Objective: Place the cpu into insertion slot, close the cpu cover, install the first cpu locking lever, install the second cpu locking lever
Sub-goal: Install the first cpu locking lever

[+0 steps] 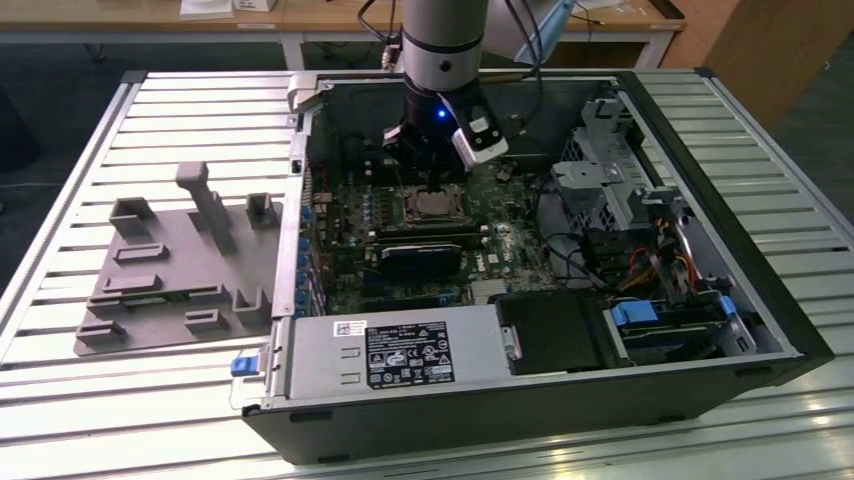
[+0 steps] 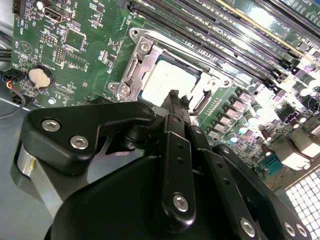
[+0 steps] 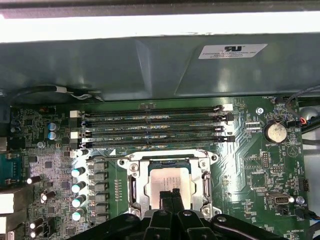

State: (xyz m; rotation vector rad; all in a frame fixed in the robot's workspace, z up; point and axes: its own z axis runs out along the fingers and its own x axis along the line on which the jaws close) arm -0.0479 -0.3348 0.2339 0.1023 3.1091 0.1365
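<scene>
My gripper (image 3: 170, 196), closed tight on nothing, hangs with its tips just over the cpu (image 3: 169, 181), which sits in the slot (image 3: 167, 165) with the cover (image 3: 137, 186) flat around it at the exterior view's centre, memory slots (image 3: 150, 125) beside it and my black linkage (image 2: 130, 200) hiding the cover's far edge.

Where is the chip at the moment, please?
In the first wrist view the chip sits in its socket on the green board, framed by the metal cover, beside the long black slots.
</scene>
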